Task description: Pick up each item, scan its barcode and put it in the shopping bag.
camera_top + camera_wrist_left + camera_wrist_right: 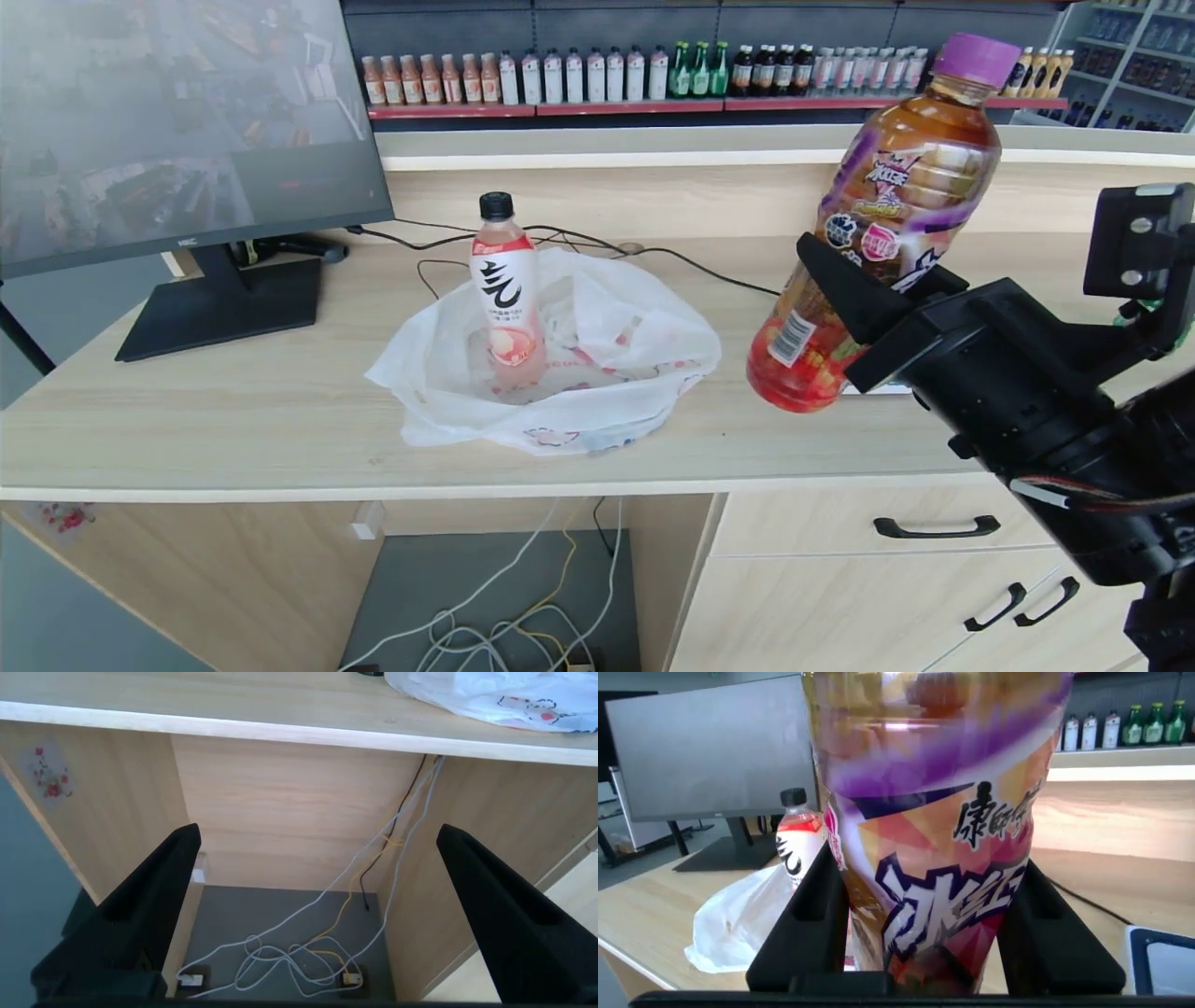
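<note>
Now | right end effector point(924, 924) clamped on tilted purple-capped bottle point(896, 187) | left end effector point(318, 840) spread wide, seemingly empty

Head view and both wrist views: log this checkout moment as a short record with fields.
held item: purple-capped bottle, tilted, to the right of the shopping bag
right jaws: shut on the purple-capped bottle's middle
barcode: low on the held bottle, facing the head camera
bagged: pink bottle, upright inside the shopping bag
left jaws: open, low, facing the recess under the counter, where cables lie
also on counter: monitor, at the robot's left
</note>
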Motion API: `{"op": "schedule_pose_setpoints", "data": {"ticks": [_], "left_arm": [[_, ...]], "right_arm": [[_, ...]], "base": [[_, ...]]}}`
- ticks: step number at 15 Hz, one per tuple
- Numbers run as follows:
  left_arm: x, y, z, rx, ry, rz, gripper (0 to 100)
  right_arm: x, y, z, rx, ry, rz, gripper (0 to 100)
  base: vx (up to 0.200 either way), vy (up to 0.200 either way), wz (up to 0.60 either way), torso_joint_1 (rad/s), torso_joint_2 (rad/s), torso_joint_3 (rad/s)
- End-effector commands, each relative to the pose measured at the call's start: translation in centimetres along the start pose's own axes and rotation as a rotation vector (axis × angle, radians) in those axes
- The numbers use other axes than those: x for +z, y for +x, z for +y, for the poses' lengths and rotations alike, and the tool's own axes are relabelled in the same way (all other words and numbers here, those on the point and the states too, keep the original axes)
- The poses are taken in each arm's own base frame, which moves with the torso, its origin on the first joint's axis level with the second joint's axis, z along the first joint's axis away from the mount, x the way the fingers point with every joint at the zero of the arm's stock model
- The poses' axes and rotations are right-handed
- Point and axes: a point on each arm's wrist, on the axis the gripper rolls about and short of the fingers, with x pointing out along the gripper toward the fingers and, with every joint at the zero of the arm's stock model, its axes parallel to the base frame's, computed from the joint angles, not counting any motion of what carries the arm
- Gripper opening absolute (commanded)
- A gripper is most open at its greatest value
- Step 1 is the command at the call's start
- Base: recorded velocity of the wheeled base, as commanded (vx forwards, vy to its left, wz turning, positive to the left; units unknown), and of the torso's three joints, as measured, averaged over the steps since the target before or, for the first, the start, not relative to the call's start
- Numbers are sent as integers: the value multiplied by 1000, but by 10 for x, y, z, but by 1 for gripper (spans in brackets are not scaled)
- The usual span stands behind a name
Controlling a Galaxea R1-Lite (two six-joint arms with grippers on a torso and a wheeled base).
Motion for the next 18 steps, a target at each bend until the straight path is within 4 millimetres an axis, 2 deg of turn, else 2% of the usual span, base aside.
{"op": "schedule_pose_setpoints", "data": {"ticks": [1, 2, 4, 8, 15, 16, 18], "left_arm": [[0, 0, 0, 0, 0, -1, 100], [0, 0, 0, 0, 0, -1, 100], [0, 0, 0, 0, 1, -1, 100], [0, 0, 0, 0, 1, -1, 100], [0, 0, 0, 0, 3, -1, 100], [0, 0, 0, 0, 3, -1, 100], [0, 0, 0, 0, 3, -1, 100]], "right_arm": [[-5, 3, 0, 1, -5, 12, 0], [-14, 3, 3, 11, -15, 42, 0], [-14, 9, 2, 3, -15, 29, 0], [-19, 19, 2, 0, -16, 25, 0], [-63, 44, 0, -15, -16, 96, 0], [-63, 44, 0, -15, -16, 96, 0], [-78, 60, 0, -28, -16, 93, 0]], "base": [[0, 200, 0, -2, -2, 2], [0, 200, 0, 7, -2, -2], [0, 200, 0, 5, 2, 0], [0, 0, 0, 0, 0, 0], [0, 0, 0, 0, 0, 0], [0, 0, 0, 0, 0, 0], [0, 0, 0, 0, 0, 0]]}}
